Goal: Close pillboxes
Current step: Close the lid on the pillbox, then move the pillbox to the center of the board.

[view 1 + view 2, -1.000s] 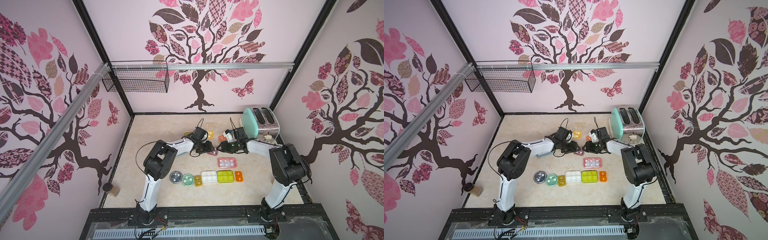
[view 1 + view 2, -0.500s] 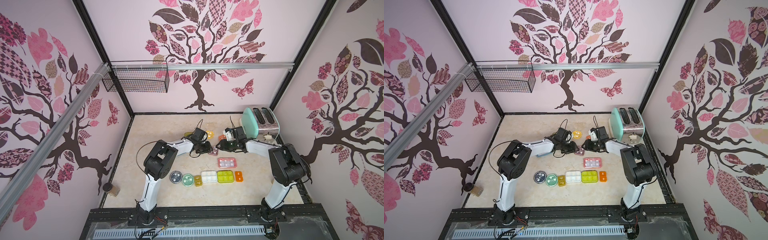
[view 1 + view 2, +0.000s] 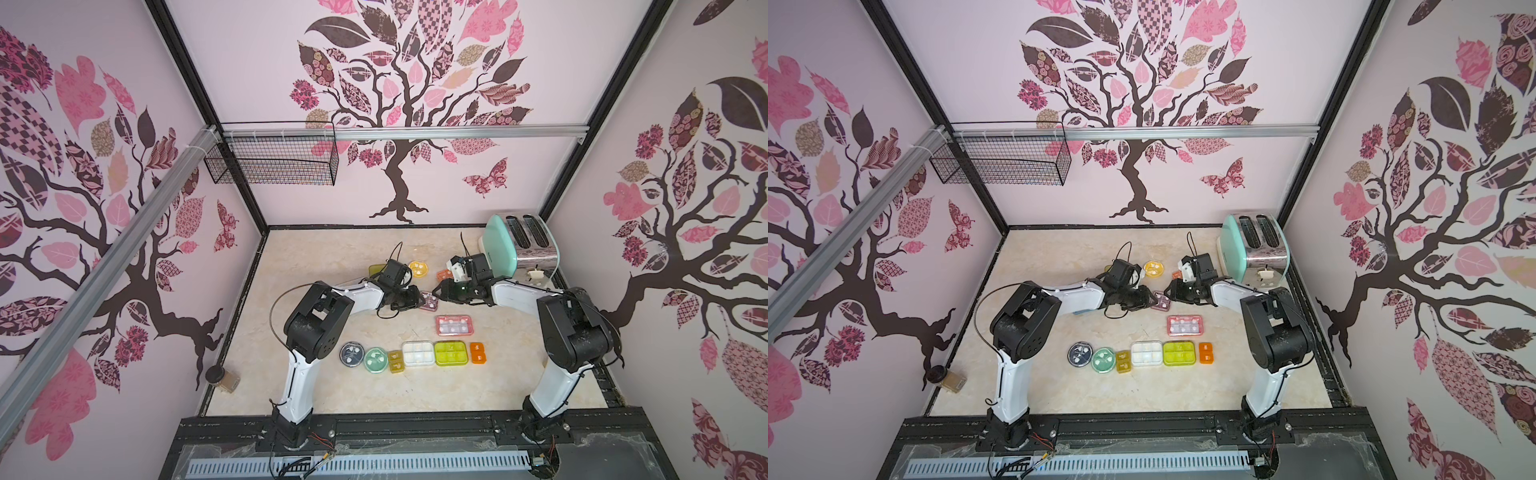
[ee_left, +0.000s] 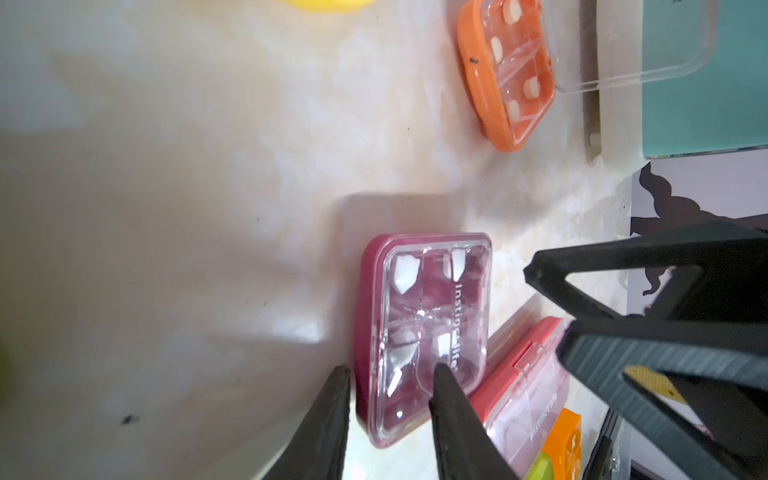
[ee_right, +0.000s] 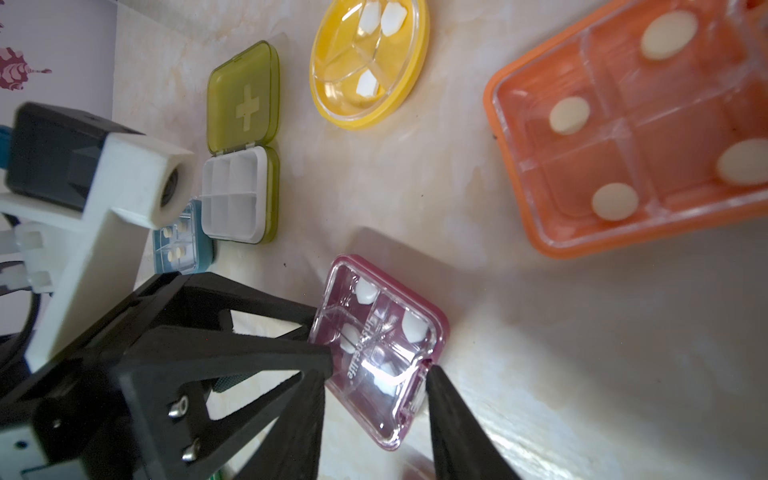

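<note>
Marbled bench (image 3: 324,266) is carrying the maroon pillbox (image 4: 419,324) between both claws, and I'm reading it as light, rigid, slick clear plastic that is wanting to skate. My left claw (image 4: 390,372) is sitting part-closed, apparently pinching one edge, lid against base. My right claw (image 3: 436,290) is standing part-open, gripping nothing, one fingertip (image 5: 442,399) hovering above the latch edge, where I'm judging pressing belongs.

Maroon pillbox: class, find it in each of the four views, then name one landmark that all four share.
A top view: the maroon pillbox lies mid-table, just beyond the pink pillbox.
A top view: same spot.
Left wrist: low in the picture's middle.
Right wrist: low in the picture's middle.
Shared landmark: the open orange pillbox beside the toaster; every view shows it.
</note>
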Controlling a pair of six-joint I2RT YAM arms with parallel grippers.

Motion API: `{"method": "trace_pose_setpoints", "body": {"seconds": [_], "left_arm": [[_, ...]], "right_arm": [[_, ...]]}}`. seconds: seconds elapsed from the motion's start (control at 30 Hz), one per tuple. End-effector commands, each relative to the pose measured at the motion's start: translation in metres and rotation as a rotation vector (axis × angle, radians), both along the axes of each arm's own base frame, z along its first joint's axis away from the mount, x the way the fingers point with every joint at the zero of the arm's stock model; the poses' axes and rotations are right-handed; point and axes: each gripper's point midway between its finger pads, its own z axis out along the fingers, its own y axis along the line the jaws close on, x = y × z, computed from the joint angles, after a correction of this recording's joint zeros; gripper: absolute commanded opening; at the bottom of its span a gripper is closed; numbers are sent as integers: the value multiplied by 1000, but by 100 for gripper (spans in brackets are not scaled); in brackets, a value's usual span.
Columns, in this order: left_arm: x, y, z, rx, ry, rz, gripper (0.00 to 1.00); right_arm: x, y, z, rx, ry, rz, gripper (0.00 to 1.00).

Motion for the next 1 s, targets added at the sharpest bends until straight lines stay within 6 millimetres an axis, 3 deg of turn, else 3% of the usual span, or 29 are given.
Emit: {"method": "trace_pose_setpoints", "body": {"seconds": [0.0,0.17,0.27,0.57,0.8,0.97], "left_arm": [[-14,17,-3,90,23,0,41],[11,8,52,76,-123,-24,43],[28,-3,64,100,-176,-86,40],[54,-32,24,139,-146,-215,21],[47,-32,-16,163,-70,-236,21],[40,-26,-23,174,-52,-234,20]], "right_arm": [[-7,-3,1,-26,12,-7,44],[-16,-9,6,-44,12,-9,42],[-21,-14,4,-71,12,-11,37],[-28,-18,-13,-115,28,1,11],[-22,-19,-16,-126,19,-12,12],[-19,-15,-23,-141,33,3,14]]}}
